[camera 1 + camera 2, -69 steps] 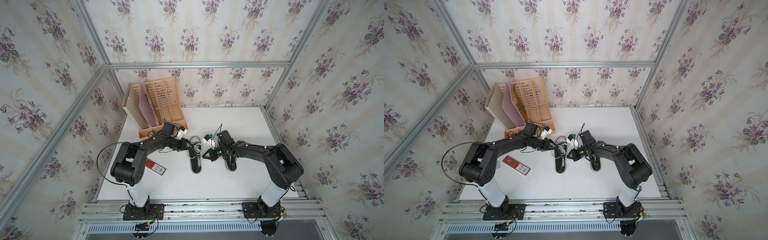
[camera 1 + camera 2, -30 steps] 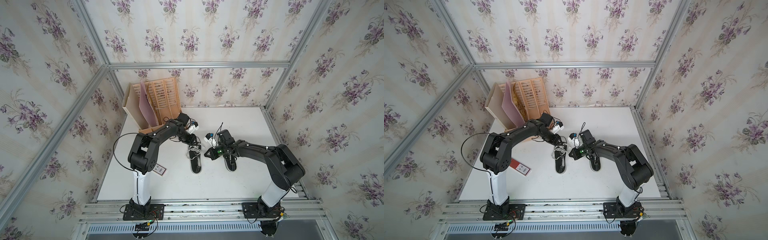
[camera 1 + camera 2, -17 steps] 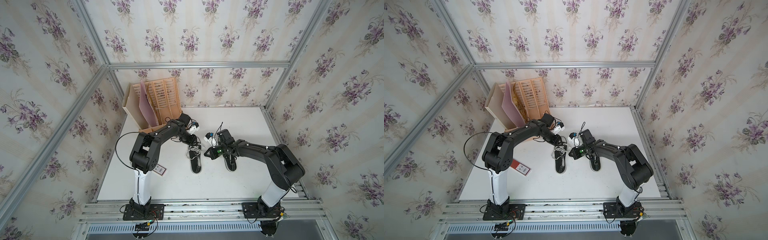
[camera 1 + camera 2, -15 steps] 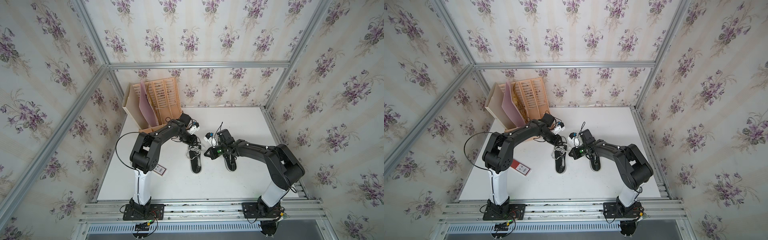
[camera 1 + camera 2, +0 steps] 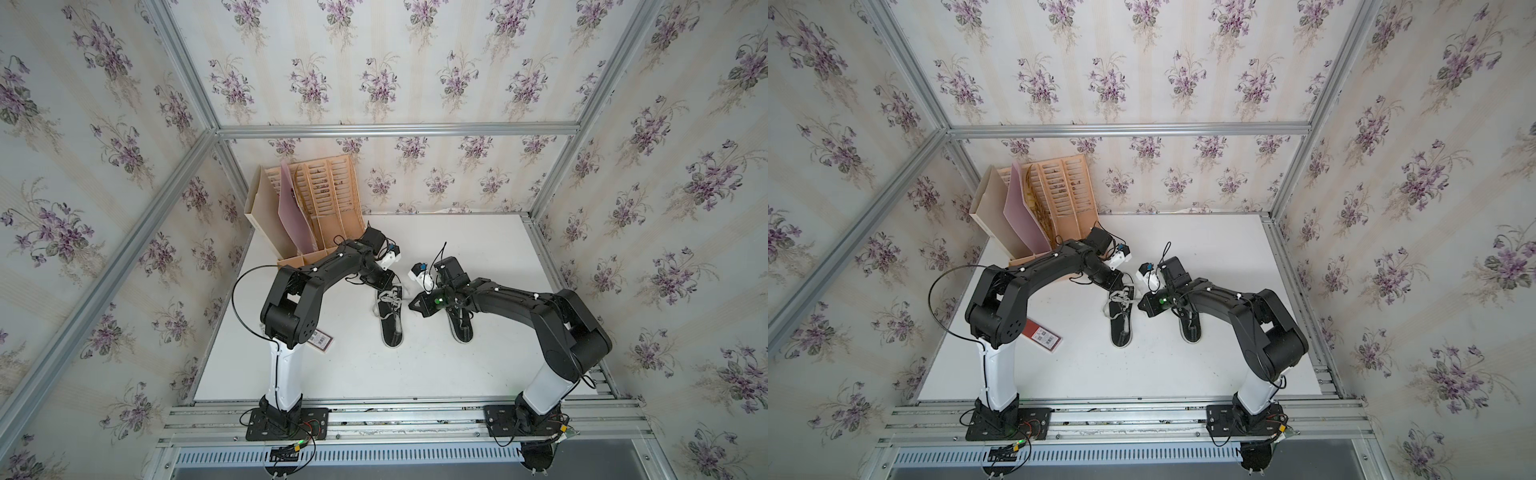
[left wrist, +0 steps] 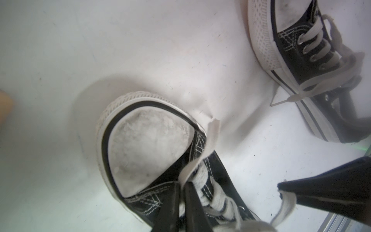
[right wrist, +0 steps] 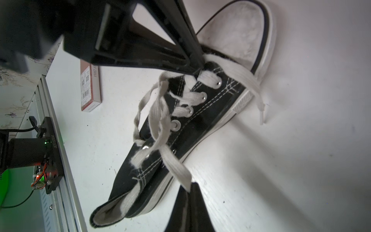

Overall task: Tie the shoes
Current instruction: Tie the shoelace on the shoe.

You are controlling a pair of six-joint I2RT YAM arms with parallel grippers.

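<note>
Starting at the red box (image 5: 319,338), we see the shoes (image 5: 392,332) lying right of it on the tabletop (image 5: 353,374); the left tool (image 6: 183,183) pinches the nearer shoe's lace (image 6: 210,138), the right tool (image 7: 188,189) its other lace end (image 7: 176,168).

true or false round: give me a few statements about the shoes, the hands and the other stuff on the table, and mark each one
1. The left hand and the right hand each pinch a lace of the same shoe. True.
2. The other shoe lies on its side. False: it stands on its sole with its opening facing up.
3. A red box lies on the table. True.
4. The pink folder lies flat on the table. False: it stands in the wooden organizer at the back.
</note>
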